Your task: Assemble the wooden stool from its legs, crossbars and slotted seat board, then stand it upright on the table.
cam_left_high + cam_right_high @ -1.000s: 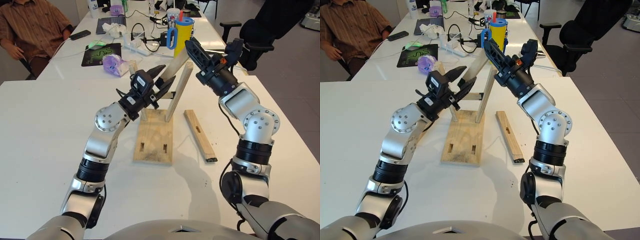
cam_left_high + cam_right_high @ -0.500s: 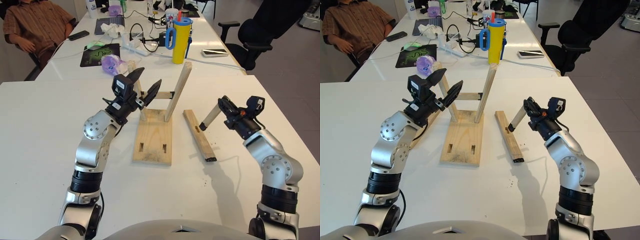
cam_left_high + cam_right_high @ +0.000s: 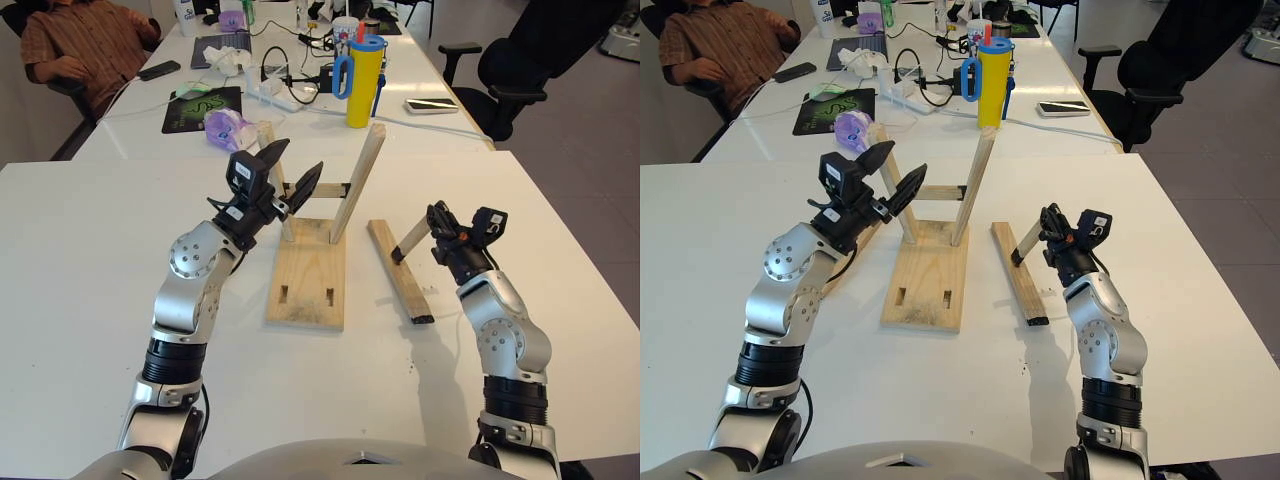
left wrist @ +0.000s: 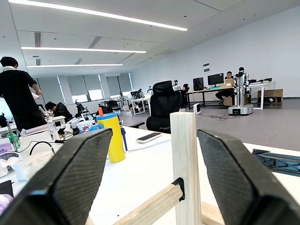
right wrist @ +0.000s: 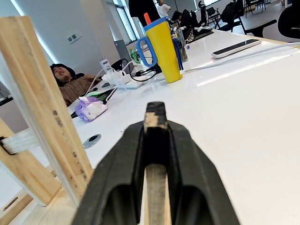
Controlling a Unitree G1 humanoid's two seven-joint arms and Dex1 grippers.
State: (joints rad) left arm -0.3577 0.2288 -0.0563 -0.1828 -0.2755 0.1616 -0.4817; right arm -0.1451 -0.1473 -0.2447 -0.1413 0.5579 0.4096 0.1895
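Has the seat board (image 3: 307,275) lying flat on the white surface (image 3: 110,270), with two open slots showing at its near end. Carries two legs at the far end: an upright leg (image 3: 358,185) leaning a little to the right, and a second leg (image 3: 266,136) slanting the other way, joined partway up by a fitted crossbar (image 3: 940,192). Shows a loose leg (image 3: 400,272) lying flat just to the right of the board, apart from it, slot side up.

Holds the left gripper (image 3: 300,158) raised beside the second leg, fingers (image 4: 70,183) spread wide and gripping nothing. Looks, from the left wrist, straight between those fingers at the upright leg and the dark joint where the fitted crossbar enters it, both farther off and untouched.

Clamps the right gripper (image 3: 435,222) narrowly on one end of a short crossbar (image 3: 411,241), low over the surface to the right of the loose leg. Slopes that crossbar down and leftward, its dark tip meeting the loose leg by the slot (seated in it or merely resting there, cannot tell).

Has a yellow tumbler (image 3: 366,68) and a phone (image 3: 431,104) farther back, well apart from the stool parts.
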